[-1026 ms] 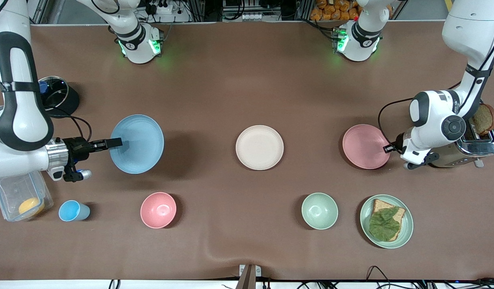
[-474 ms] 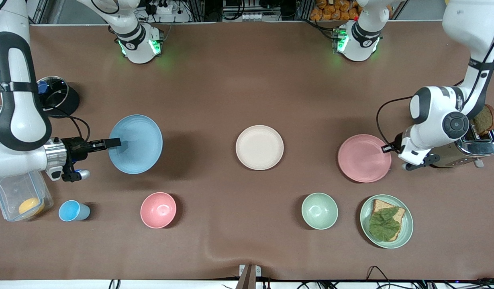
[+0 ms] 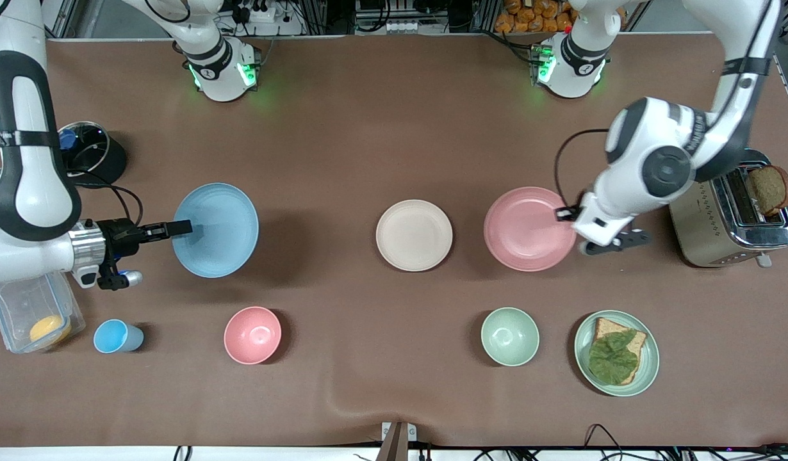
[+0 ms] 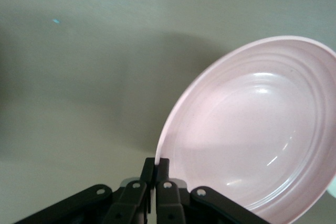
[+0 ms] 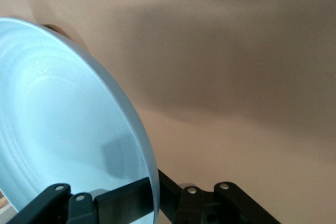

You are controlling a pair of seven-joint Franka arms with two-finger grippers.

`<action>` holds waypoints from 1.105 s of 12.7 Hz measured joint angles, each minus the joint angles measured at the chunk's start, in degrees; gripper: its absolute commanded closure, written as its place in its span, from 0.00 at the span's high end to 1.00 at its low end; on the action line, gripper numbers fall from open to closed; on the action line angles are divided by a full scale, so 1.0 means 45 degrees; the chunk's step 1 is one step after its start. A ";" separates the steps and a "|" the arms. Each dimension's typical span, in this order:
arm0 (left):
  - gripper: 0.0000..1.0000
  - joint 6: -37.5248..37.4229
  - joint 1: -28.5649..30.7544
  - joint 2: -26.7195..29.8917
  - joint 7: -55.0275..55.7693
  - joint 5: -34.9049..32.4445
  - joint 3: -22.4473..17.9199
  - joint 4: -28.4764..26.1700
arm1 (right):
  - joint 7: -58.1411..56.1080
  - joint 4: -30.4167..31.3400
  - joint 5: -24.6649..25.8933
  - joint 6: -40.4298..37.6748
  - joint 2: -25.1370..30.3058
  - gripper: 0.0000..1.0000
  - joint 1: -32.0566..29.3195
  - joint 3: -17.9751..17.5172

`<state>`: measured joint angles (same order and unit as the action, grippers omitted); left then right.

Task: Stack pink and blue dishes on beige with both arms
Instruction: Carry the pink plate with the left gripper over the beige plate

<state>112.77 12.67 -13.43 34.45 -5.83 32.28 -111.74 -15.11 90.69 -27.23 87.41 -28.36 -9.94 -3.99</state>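
The beige plate [image 3: 414,235] lies flat at the table's middle. My left gripper [image 3: 564,214] is shut on the rim of the pink plate [image 3: 528,228], held up in the air just beside the beige plate toward the left arm's end. In the left wrist view the pink plate [image 4: 252,129] fills the right part of the frame with its rim pinched in the left gripper [image 4: 159,165]. My right gripper [image 3: 184,226] is shut on the rim of the blue plate [image 3: 216,229], held above the table toward the right arm's end. The right wrist view shows the blue plate [image 5: 58,129] clamped in the right gripper [image 5: 156,188].
A toaster [image 3: 730,216] with bread stands at the left arm's end. A green plate with a sandwich [image 3: 616,353], a green bowl [image 3: 510,336], a pink bowl [image 3: 252,335], a blue cup [image 3: 115,337] and a clear box [image 3: 32,314] lie nearer the camera. A black pot [image 3: 93,152] sits behind the right arm.
The left arm has lifted the pink plate and carried it from beside the toaster toward the beige plate. The right gripper with the blue plate has barely moved.
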 measured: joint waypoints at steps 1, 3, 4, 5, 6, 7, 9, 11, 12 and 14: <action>0.00 -0.0019 -0.0002 -0.0029 0.0649 0.0002 0.0472 0.0050 | -0.0001 0.0000 -0.0001 0.0000 0.0000 0.00 -0.0005 0.0002; 0.00 -0.0008 -0.0061 -0.0153 0.1433 0.0018 0.1266 0.0077 | -0.0001 0.0000 -0.0001 0.0000 0.0000 0.00 -0.0012 0.0008; 0.00 0.0056 -0.0215 -0.0282 0.1564 0.0023 0.1489 0.0078 | -0.0001 0.0000 -0.0001 -0.0001 0.0000 0.00 -0.0013 0.0015; 0.00 0.0169 -0.0491 -0.0487 0.1621 0.0026 0.1575 0.0074 | -0.0002 0.0001 -0.0001 -0.0001 0.0000 0.00 -0.0014 0.0020; 0.00 0.0255 -0.0786 -0.0749 0.1641 0.0026 0.1587 0.0068 | -0.0002 0.0002 -0.0001 -0.0001 0.0000 0.00 -0.0015 0.0024; 0.00 0.0385 -0.1023 -0.1044 0.1647 0.0026 0.1591 0.0066 | -0.0003 0.0002 -0.0001 -0.0001 0.0000 0.00 -0.0018 0.0029; 0.00 0.0900 -0.1322 -0.1569 0.1647 0.0026 0.1591 0.0069 | -0.0006 0.0002 -0.0001 -0.0001 0.0000 0.00 -0.0022 0.0035; 0.00 0.1612 -0.1534 -0.1985 0.1647 0.0026 0.1591 0.0089 | -0.0007 0.0004 -0.0001 -0.0001 0.0000 0.00 -0.0025 0.0037; 0.00 0.1939 -0.1624 -0.2173 0.1647 0.0026 0.1591 0.0122 | -0.0007 0.0004 -0.0001 -0.0001 0.0000 0.00 -0.0027 0.0040; 0.00 0.2591 -0.1831 -0.2628 0.1647 0.0026 0.1588 0.0179 | -0.0007 0.0006 -0.0001 -0.0001 0.0000 0.00 -0.0037 0.0050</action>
<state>124.43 4.43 -25.26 41.86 -5.71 39.43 -110.93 -15.15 90.72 -27.23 87.41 -28.36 -10.11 -3.76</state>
